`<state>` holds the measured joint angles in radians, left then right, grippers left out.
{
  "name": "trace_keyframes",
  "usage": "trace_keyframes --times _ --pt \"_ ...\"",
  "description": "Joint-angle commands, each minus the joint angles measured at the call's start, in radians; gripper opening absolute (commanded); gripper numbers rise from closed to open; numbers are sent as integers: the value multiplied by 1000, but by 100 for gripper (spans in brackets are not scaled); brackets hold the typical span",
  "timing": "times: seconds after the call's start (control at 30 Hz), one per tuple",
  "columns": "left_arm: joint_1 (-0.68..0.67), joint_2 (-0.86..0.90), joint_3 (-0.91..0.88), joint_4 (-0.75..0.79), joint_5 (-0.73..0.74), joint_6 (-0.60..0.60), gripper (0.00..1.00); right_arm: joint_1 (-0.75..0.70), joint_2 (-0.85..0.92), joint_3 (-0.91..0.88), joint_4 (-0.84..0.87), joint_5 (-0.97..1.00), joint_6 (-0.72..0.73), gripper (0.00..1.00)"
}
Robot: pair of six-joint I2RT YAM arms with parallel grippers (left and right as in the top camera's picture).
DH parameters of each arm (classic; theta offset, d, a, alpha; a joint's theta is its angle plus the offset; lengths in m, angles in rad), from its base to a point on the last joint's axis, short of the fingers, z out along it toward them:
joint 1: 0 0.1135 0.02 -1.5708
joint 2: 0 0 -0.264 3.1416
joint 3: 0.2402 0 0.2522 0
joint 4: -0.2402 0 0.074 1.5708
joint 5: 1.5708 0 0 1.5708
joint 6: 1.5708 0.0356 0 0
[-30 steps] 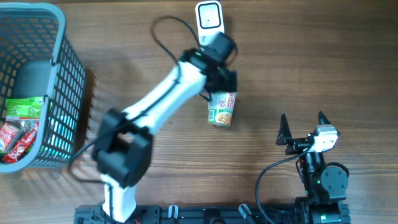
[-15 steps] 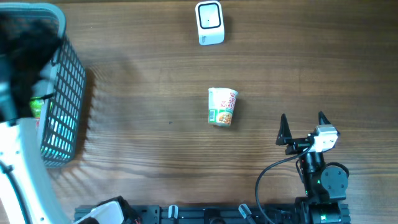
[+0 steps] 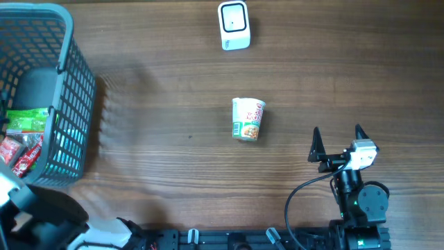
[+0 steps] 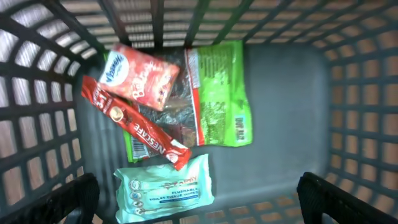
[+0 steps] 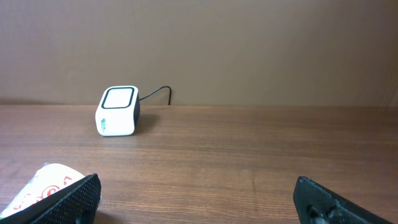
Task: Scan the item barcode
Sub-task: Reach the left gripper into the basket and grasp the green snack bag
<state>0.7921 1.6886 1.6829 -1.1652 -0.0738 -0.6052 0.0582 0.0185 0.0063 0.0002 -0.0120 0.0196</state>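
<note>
From overhead, the cup noodle [image 3: 248, 119] is lying on its side mid-table, well apart from the white scanner [image 3: 234, 26] at the far edge and the basket [image 3: 76, 104] at the left. The right gripper [image 3: 338, 133] is resting with its fingers spread, empty. In the left wrist view, the left gripper [image 4: 199, 193] is hanging over the basket, spread wide and empty, above a green packet [image 4: 221, 93], a red Nescafe stick [image 4: 134, 127] and a teal wipes pack [image 4: 165, 186]. In the right wrist view, the cup is showing at the lower left edge.
</note>
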Motion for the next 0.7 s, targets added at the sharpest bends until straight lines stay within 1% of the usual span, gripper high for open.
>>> trace_keyframes --times 0.0,0.13,0.3,0.47,0.67 --pt "3 68 -42 5 -6 -16 100 2 -5 -1 5 -12 -17 100" --pt "3 98 -87 40 -6 -9 100 2 -5 -1 5 -13 -17 99" --pt "4 98 -198 162 -6 -33 100 2 -5 -1 5 -13 -17 100" --pt "4 98 -337 316 -6 -36 100 2 -5 -1 5 -12 -17 100" --pt "4 100 -441 451 -7 -59 100 2 -5 -1 5 -12 -17 100"
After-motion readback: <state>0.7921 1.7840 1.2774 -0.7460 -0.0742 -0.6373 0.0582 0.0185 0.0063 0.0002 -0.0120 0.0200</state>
